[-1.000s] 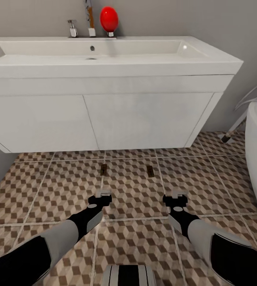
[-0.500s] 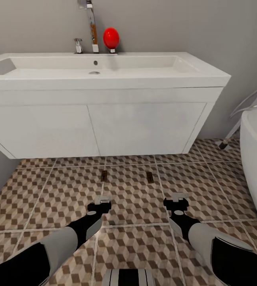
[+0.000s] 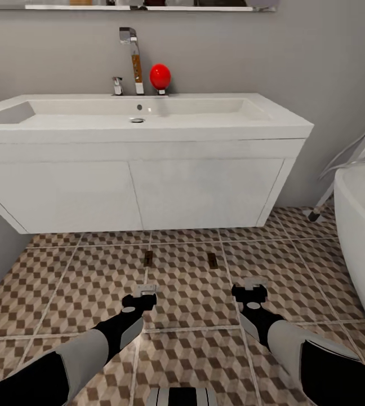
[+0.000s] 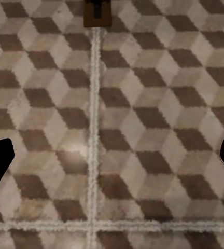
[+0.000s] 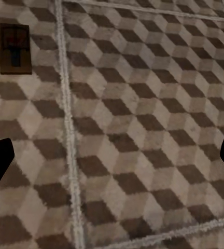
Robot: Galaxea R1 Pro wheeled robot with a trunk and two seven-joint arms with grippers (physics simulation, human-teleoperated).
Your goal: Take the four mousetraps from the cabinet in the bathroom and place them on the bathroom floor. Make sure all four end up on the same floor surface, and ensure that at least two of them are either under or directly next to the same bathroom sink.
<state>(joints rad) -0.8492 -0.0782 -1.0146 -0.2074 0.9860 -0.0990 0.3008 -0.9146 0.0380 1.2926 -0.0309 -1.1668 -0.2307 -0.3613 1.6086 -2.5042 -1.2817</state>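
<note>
Hovering wide open and empty, left gripper (image 3: 146, 290) and right gripper (image 3: 254, 283) face two mousetraps (image 3: 148, 258)

Bathroom sink (image 3: 148, 115) showing glossy white, smooth; vanity front (image 3: 137, 194) looking matt white, faintly mottled. Tap (image 3: 133, 53) gleaming as polished metal. Red ball (image 3: 160, 76) shining glossy. Bathroom floor (image 3: 188, 293) appearing matt tile, pale grout lines looking rough. Mousetraps (image 3: 148, 258) (image 3: 212, 260) reading as dark-brown wood. Bathtub (image 3: 363, 225) looking smooth white.
</note>
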